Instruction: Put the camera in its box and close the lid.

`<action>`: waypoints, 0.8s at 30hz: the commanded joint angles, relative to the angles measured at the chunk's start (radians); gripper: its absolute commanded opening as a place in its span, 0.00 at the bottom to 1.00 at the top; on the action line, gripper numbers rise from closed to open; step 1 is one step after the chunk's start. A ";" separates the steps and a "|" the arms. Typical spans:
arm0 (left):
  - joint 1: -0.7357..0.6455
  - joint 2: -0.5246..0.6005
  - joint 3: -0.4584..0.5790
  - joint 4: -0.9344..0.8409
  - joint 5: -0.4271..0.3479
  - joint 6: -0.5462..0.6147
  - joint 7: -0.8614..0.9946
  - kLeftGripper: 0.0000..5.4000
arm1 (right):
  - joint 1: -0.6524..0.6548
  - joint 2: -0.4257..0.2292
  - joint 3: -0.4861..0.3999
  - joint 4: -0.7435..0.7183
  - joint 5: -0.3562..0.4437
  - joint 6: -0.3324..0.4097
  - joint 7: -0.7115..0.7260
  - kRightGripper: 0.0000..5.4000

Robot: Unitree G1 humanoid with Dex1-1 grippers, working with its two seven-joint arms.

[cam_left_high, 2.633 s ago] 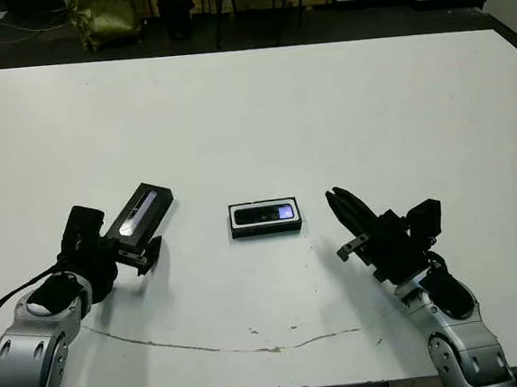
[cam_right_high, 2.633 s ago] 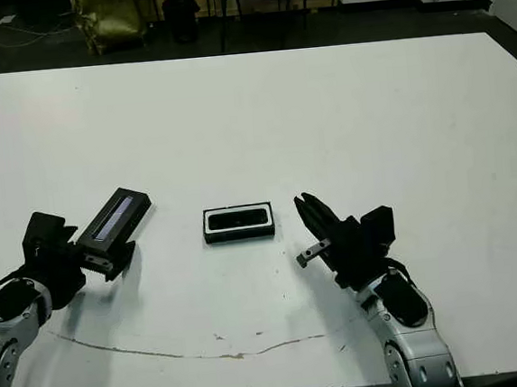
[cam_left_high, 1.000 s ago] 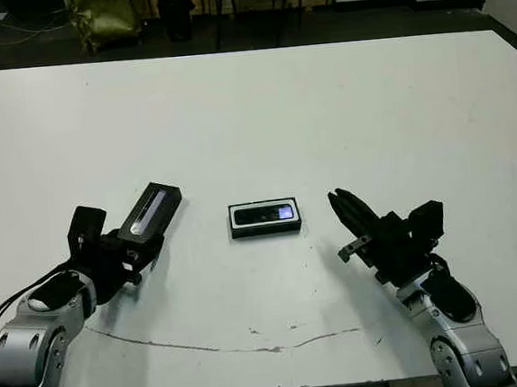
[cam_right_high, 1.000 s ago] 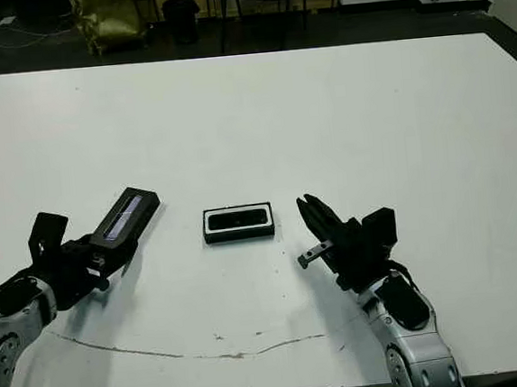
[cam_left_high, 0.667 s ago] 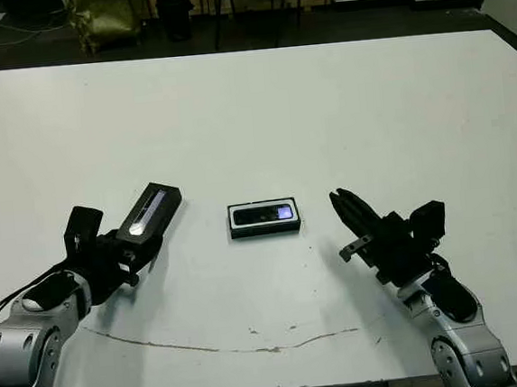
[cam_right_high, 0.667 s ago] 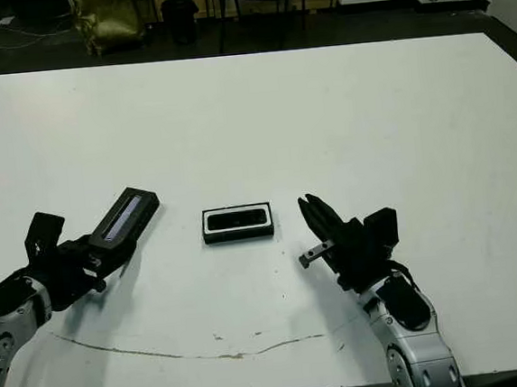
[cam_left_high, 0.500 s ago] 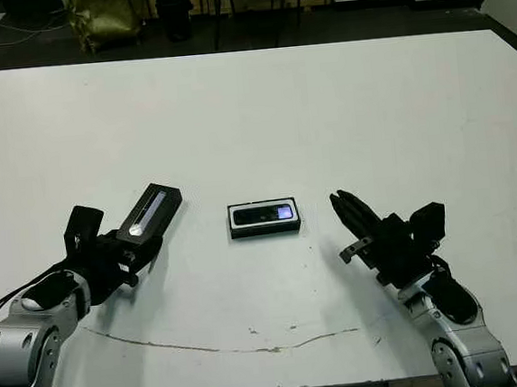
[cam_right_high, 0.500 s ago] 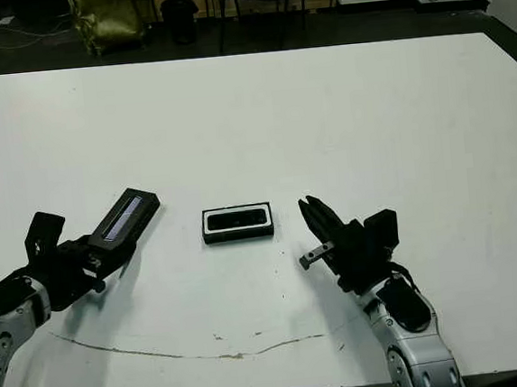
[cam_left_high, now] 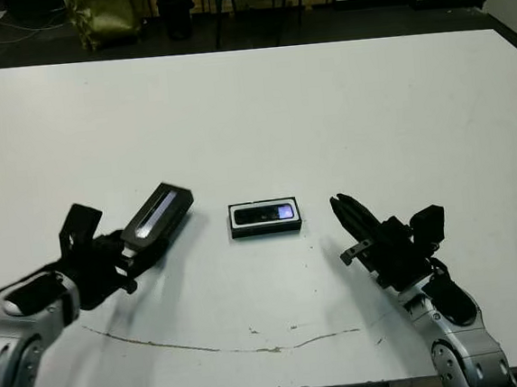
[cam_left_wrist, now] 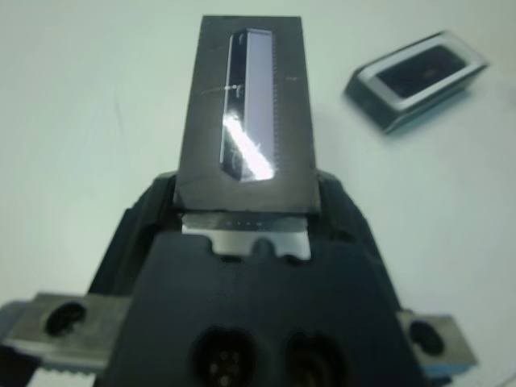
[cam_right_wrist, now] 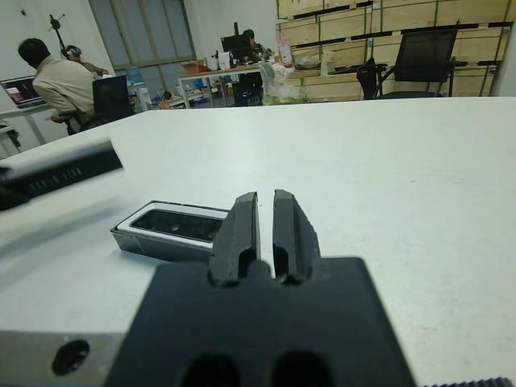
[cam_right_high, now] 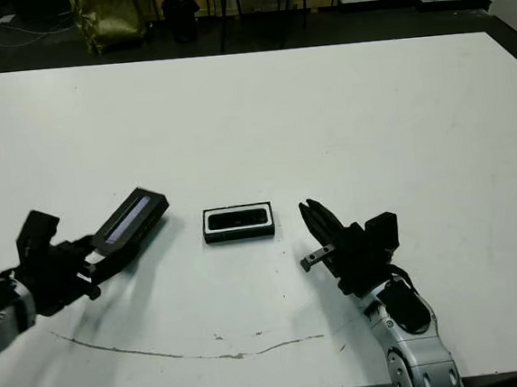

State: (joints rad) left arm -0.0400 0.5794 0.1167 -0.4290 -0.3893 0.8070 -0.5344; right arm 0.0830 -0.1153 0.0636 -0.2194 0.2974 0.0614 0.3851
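The box point(cam_left_high: 265, 230), black with a white lining, sits near the table's middle, and the camera point(cam_left_high: 266, 215) lies inside it, a bluish patch on its glossy face. My left gripper point(cam_left_high: 133, 251) is shut on one end of the lid point(cam_left_high: 158, 217). It holds the lid tilted above the table, left of the box and apart from it. The left wrist view shows the lid's silvery stripe point(cam_left_wrist: 247, 129) and the box point(cam_left_wrist: 419, 79) beyond. My right gripper point(cam_left_high: 340, 210) is shut on nothing, just right of the box, which also shows in its wrist view point(cam_right_wrist: 165, 227).
A thin brown scratch point(cam_left_high: 209, 347) runs across the table near its front edge. Beyond the far edge stand chairs and a yellow bag point(cam_left_high: 107, 12). In the right wrist view a seated person point(cam_right_wrist: 58, 81) works at a desk far off.
My left arm has carried the lid to the right, closer to the box, still tilted. The right gripper has barely moved.
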 commanded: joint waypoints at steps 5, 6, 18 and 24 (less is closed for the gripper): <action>-0.137 0.154 -0.023 -0.019 -0.009 0.018 -0.109 0.45 | 0.011 -0.012 -0.005 -0.010 -0.025 0.014 -0.026 0.00; -0.163 0.168 -0.028 -0.011 -0.017 0.024 -0.129 0.45 | 0.010 -0.010 -0.005 -0.009 -0.027 0.010 -0.027 0.00; -0.466 0.256 -0.268 0.116 0.081 -0.071 -0.347 0.45 | 0.011 -0.015 -0.026 -0.026 -0.031 0.040 -0.045 0.00; -0.547 0.192 -0.382 0.285 0.151 -0.208 -0.431 0.45 | 0.011 -0.015 -0.041 -0.021 -0.040 0.024 -0.052 0.00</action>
State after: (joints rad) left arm -0.5835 0.7892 -0.2370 -0.1885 -0.2573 0.6214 -0.9476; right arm 0.0868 -0.1194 0.0305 -0.2498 0.2610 0.0733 0.3407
